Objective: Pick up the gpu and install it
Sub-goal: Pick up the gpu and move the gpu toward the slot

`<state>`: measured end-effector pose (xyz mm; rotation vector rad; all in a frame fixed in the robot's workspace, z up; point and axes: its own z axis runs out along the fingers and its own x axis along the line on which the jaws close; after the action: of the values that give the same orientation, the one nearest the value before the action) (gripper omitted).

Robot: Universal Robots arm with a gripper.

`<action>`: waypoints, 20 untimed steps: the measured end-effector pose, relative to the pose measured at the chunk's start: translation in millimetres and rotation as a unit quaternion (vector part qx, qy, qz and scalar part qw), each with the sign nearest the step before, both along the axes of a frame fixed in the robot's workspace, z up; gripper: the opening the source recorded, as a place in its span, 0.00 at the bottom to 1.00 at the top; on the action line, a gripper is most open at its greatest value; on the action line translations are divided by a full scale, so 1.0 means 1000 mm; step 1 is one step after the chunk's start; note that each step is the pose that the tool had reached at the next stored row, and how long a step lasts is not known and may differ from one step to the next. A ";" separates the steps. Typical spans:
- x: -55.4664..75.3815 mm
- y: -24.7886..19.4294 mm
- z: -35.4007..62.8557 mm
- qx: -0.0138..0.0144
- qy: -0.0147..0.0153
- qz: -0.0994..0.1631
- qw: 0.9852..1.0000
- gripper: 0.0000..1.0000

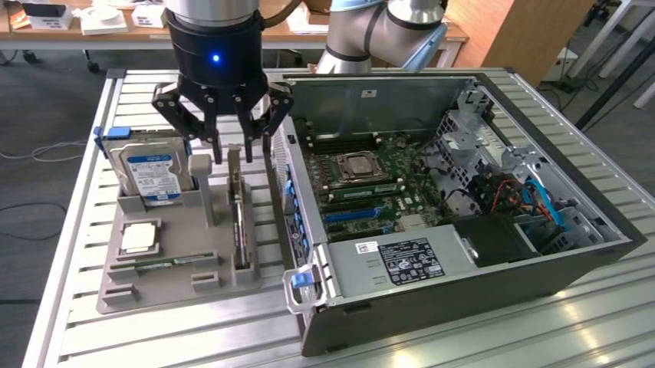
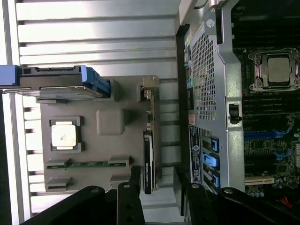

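Observation:
The gpu (image 1: 241, 218) is a thin black card standing on its edge in a slot of the grey tray (image 1: 153, 287). From above it appears as a narrow dark strip, the gpu (image 2: 150, 145). My gripper (image 1: 241, 146) hangs just above the card, open, with a finger on either side of the card's line and nothing between them. In the wrist view my gripper (image 2: 157, 180) has its black fingers (image 2: 135, 174) straddling the card's end without touching it.
The tray also holds an upright silver hard drive (image 1: 152, 172), a square processor chip (image 1: 138, 238) and a green memory stick (image 1: 164, 263). On the exterior view's right, the open computer case (image 1: 573, 261) lies close beside the tray with its motherboard (image 1: 379, 192) exposed.

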<state>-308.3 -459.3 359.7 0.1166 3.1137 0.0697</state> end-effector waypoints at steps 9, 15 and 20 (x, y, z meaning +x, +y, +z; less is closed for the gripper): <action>-0.001 0.0000 -0.0159 0.000 0.000 0.000 1.000 0.42; -0.002 0.0000 -0.0269 0.000 0.000 0.000 1.000 0.42; -0.003 0.0000 -0.0337 0.000 0.000 0.000 1.000 0.42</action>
<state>-310.9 -459.3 325.9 0.1166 3.1137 0.0693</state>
